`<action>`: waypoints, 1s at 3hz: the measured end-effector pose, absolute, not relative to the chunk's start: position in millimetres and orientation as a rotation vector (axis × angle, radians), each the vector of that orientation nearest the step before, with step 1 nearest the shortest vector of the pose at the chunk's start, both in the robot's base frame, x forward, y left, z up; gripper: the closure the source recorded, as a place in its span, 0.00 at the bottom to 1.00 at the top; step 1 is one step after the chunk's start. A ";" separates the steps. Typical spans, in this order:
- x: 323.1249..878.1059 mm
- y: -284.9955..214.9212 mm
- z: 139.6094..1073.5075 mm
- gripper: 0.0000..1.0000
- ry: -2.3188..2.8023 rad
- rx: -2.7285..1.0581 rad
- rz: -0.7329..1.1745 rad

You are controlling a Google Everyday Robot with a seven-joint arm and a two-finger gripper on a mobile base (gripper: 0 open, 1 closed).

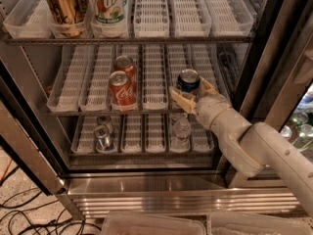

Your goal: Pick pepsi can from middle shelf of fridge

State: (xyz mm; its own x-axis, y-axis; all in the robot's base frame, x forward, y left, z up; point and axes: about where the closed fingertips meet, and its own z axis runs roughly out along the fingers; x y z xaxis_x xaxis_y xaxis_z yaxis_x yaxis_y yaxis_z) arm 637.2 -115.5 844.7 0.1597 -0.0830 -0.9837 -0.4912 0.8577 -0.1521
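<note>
The gripper (190, 91) reaches into the fridge (146, 196) at the middle shelf (155, 82) — fingers spread apart, one on each side of the pepsi can (188, 78). The can stands upright in a right-hand lane, apart from two red cola cans (122, 86).

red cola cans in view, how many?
2. Front red can and rear red can share one lane left of centre on the middle shelf. None seems hidden. The gripper is at the pepsi can, further right.
</note>
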 end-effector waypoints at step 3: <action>637.0 -112.6 848.2 1.00 1.390 -0.519 0.307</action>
